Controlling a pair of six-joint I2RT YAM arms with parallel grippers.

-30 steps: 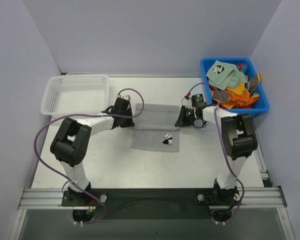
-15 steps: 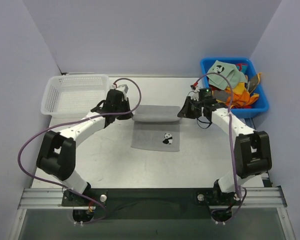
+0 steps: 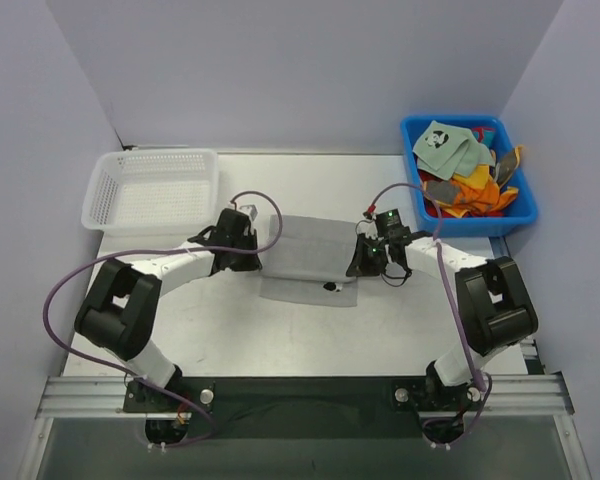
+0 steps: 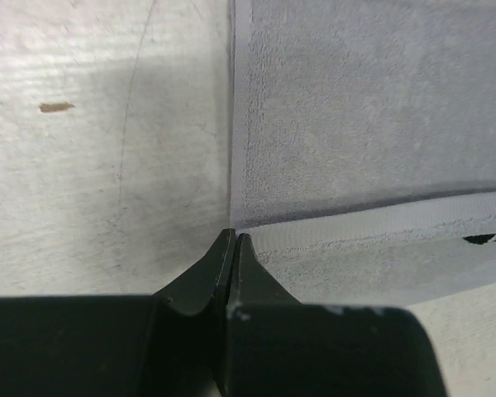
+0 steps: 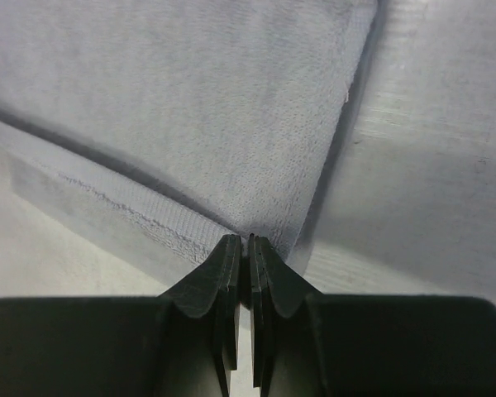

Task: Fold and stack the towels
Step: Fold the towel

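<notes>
Grey towel (image 3: 305,250): I brought its far edge near, fold almost done; left gripper (image 3: 256,262) and right gripper (image 3: 358,266) each pinch a corner tightly.

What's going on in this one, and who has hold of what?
Both arms are mid-fold on the panda-print towel on the table. The left end effector and the right end effector are each shut on a corner of it. The far half is doubled over the near half and almost hides the panda. A heap of unfolded towels waits in the blue bin.
</notes>
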